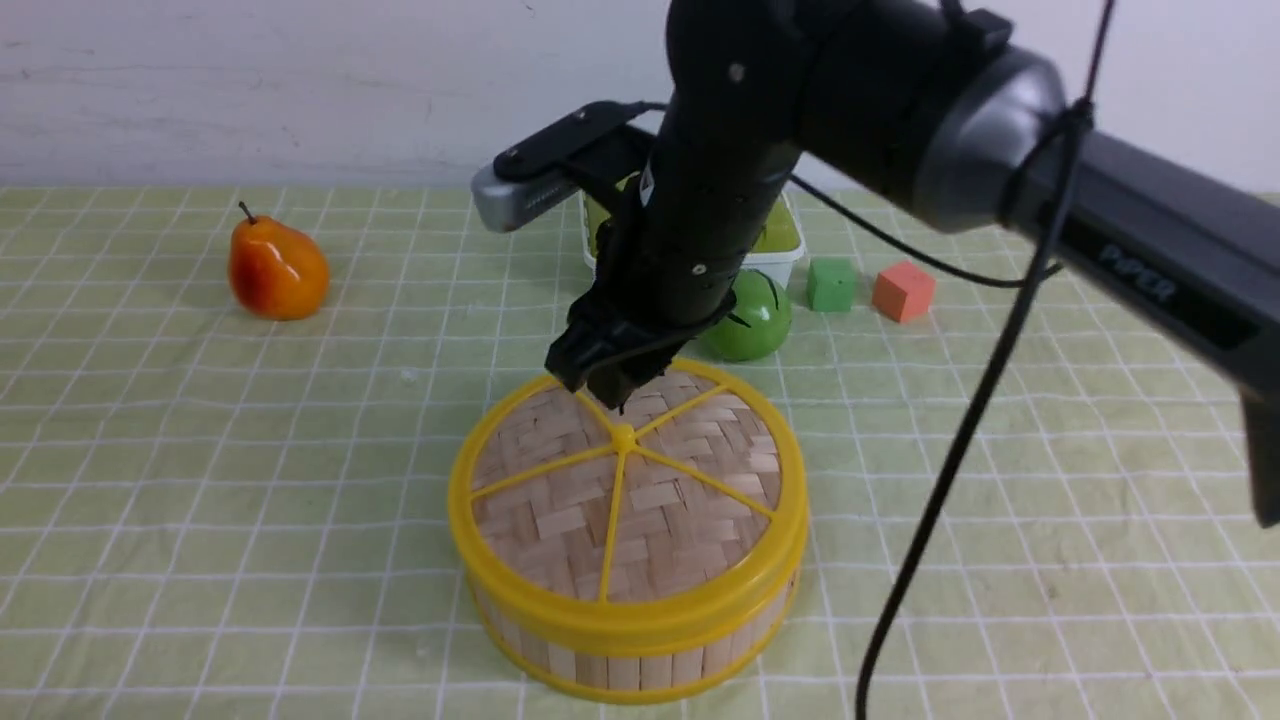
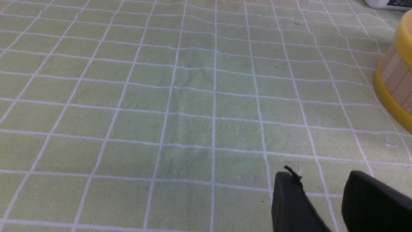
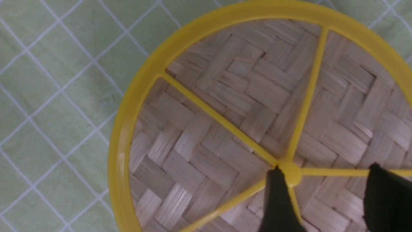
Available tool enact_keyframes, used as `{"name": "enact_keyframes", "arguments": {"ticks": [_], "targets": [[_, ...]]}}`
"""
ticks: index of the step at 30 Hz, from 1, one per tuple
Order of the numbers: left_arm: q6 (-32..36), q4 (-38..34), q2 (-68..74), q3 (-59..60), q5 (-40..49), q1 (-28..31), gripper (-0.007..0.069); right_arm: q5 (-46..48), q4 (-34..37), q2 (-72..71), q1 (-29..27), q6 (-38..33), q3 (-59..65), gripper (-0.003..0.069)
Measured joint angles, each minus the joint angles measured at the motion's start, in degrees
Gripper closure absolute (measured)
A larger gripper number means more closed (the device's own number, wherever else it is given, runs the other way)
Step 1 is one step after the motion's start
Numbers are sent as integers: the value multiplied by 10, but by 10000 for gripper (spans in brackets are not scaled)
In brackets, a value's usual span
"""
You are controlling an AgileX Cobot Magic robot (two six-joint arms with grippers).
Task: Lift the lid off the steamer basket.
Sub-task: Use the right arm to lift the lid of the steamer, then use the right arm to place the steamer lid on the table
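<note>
The lid, woven pale bamboo with a yellow rim and five spokes, sits closed on the steamer basket in the middle of the cloth. My right gripper hovers just above the lid's far part, close behind the central knob. In the right wrist view it is open and empty over the lid, with one fingertip beside the knob. My left gripper is open and empty low over bare cloth, left of the basket; it does not show in the front view.
A pear lies at the far left. Behind the basket are a green apple, a white box with green top, a green cube and an orange cube. A black cable hangs on the right.
</note>
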Motion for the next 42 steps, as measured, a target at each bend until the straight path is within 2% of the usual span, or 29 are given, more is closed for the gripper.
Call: {"name": "enact_keyframes", "arguments": {"ticks": [3,8,15,16,18,20,22,30,34,42], "targets": [[0,0,0,0,0,0,386,2,-2,19,0,2,-3,210],[0,0,0,0,0,0,386,2,-2,40,0,2,-3,202],[0,0,0,0,0,0,386,2,-2,54,0,3,-6,337],[0,0,0,0,0,0,386,2,-2,54,0,3,-7,412],[0,0,0,0,0,0,386,2,-1,54,0,3,-9,455],[0,0,0,0,0,0,386,2,2,54,0,3,-9,552],[0,0,0,0,0,0,386,2,2,53,0,3,-9,585],[0,0,0,0,0,0,386,3,-14,11,0,3,-7,582],[0,0,0,0,0,0,386,5,-43,-55,-5,3,-6,582],[0,0,0,0,0,0,386,3,-57,-219,-121,15,139,582]]}}
